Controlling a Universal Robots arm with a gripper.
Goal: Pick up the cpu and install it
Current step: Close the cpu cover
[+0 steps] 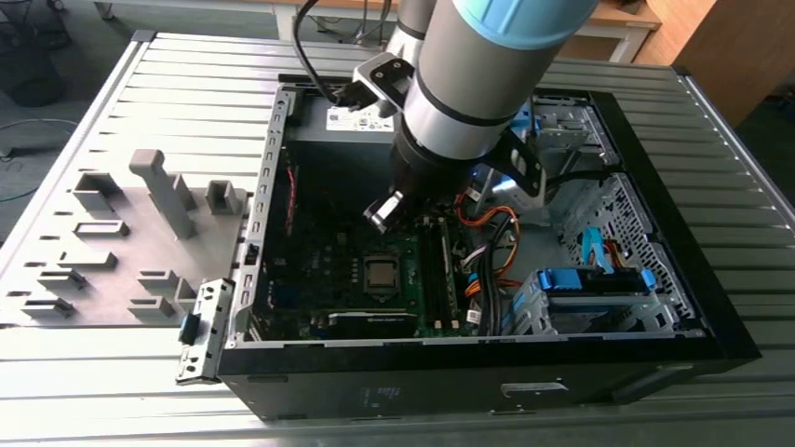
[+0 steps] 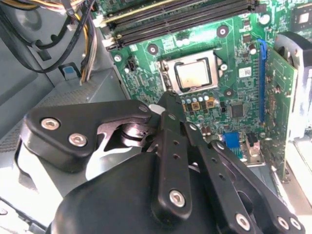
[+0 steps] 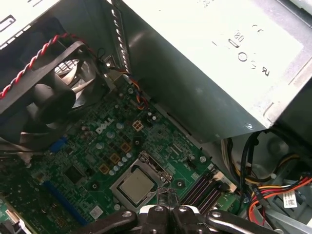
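Already the cpu (image 2: 190, 74) (image 3: 136, 187) (image 1: 379, 271) sat in its socket (image 2: 189, 71); the gripper (image 3: 168, 210) hung above, fingers together and empty, its tips visible in both wrist views.

cpu (image 2: 190, 74) top: matt silver-grey metal. Motherboard (image 3: 105, 146): glossy green board. Gripper (image 2: 168, 100) links: smooth black, semi-gloss, bright metal screws.
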